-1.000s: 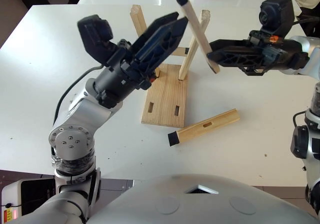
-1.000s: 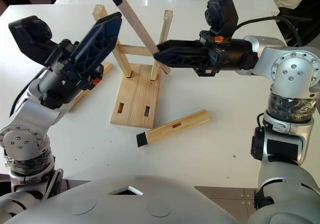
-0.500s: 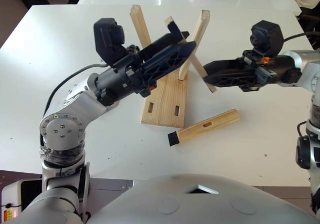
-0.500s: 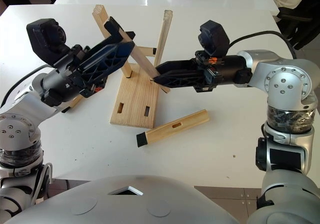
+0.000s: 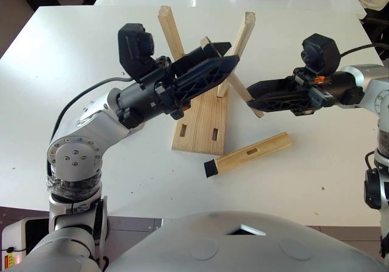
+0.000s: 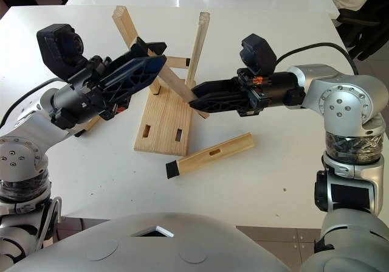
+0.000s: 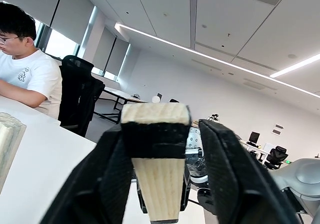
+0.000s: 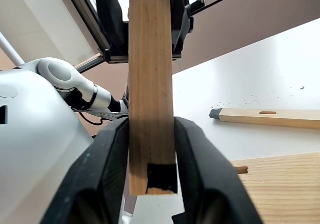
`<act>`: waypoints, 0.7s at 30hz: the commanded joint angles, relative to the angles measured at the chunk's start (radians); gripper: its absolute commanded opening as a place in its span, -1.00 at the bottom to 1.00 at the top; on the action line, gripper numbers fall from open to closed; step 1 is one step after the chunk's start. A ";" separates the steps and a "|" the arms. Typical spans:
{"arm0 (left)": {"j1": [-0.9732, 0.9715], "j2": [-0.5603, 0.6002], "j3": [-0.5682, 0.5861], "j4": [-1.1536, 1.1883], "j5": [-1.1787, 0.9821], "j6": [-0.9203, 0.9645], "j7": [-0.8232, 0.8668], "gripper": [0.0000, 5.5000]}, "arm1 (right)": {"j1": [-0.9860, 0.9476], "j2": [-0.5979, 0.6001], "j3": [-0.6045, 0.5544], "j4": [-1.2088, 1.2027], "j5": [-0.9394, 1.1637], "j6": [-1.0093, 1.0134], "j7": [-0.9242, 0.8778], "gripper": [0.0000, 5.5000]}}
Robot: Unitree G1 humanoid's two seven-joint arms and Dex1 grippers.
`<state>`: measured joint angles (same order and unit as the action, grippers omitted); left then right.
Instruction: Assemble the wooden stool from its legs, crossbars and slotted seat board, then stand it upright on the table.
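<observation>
Seat board [image 5: 196, 132] lay flat on the counter [image 5: 316, 174], slots facing up. Two legs stood up out of the board's far end: the left upright leg [image 5: 169, 25] and the right upright leg [image 5: 241, 38], both leaning outward, with a crossbar [image 6: 176, 62] joining them.

Held leg [image 5: 238, 86] hung in the air above the board's far half, slanted, black-capped end highest. Left gripper [image 5: 222, 56] was closing around that capped upper end, not yet clamped – the wrist view shows a gap between the cap and the right-hand finger. Right gripper [image 5: 250, 101] was closed tight on the lower end, just off the board's right edge; its fingers [image 8: 115, 159] hugged the wood on both sides.

Loose leg [image 5: 252, 153] lay flat on the counter near the board's near-right corner – black cap toward the board, slot facing up, not touching it.
</observation>
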<state>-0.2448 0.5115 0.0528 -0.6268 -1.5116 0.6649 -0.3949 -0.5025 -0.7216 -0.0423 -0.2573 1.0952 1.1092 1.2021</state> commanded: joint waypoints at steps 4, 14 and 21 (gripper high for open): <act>0.007 0.013 -0.003 -0.017 0.031 0.014 -0.038 -0.52 | -0.012 -0.019 0.003 0.003 -0.009 0.001 0.002 -0.53; 0.032 0.029 0.023 0.003 0.135 -0.017 -0.076 -0.52 | 0.015 0.011 0.002 0.023 -0.076 -0.067 -0.048 -0.53; 0.258 0.164 0.134 0.060 0.443 -0.097 -0.223 -0.52 | 0.094 0.033 -0.042 0.165 -0.276 -0.299 -0.124 -0.53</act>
<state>-0.0683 0.6124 0.1413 -0.5751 -1.1671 0.5940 -0.5693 -0.4394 -0.6793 -0.0608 -0.1406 0.8717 0.8592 1.1040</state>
